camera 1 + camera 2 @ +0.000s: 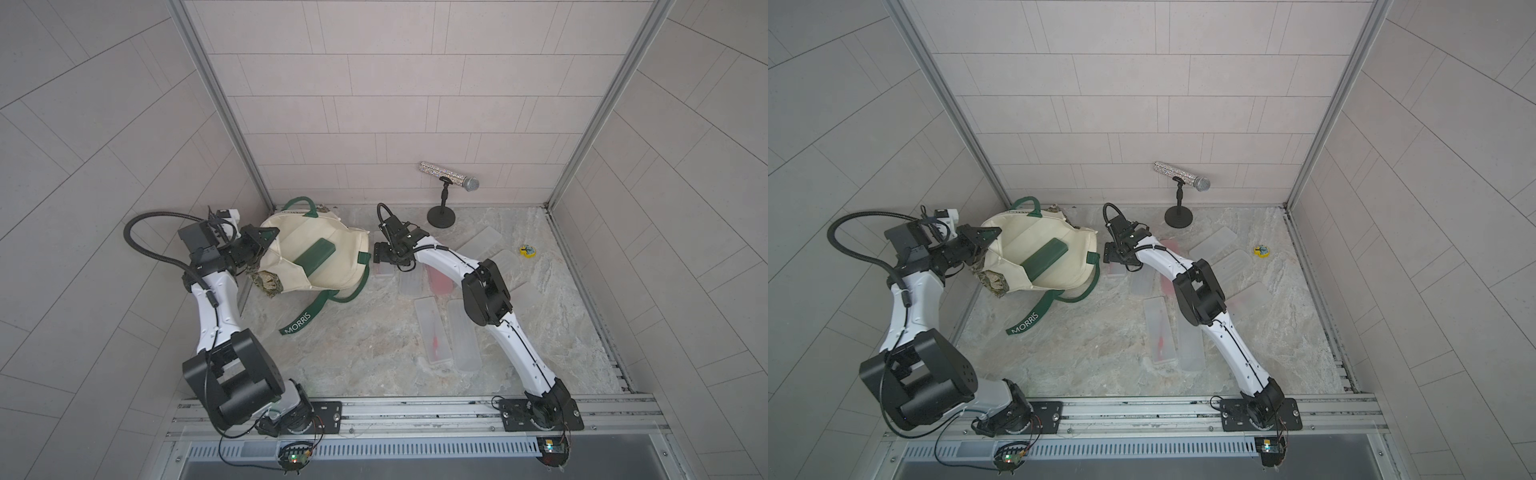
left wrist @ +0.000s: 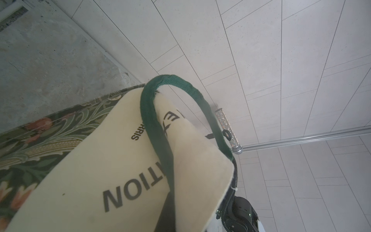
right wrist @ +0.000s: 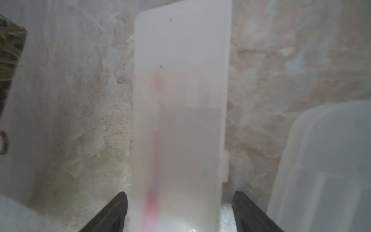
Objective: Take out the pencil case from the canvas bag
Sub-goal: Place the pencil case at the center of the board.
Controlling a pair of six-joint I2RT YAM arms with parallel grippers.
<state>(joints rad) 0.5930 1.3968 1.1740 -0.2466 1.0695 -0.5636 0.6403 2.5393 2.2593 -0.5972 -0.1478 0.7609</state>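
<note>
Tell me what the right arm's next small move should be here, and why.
Probably lift the right gripper straight up off the pencil case: its jaws stand open on either side of the case, which lies flat on the table outside the canvas bag that the left gripper holds.

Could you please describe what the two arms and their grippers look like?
The left arm and right arm both have white link shells and bulky black joint housings, with a thin black cable running along each. A thicker ribbed black hose loops at the left wrist. The left gripper and right gripper are black, with tapered, pointed fingers.
</note>
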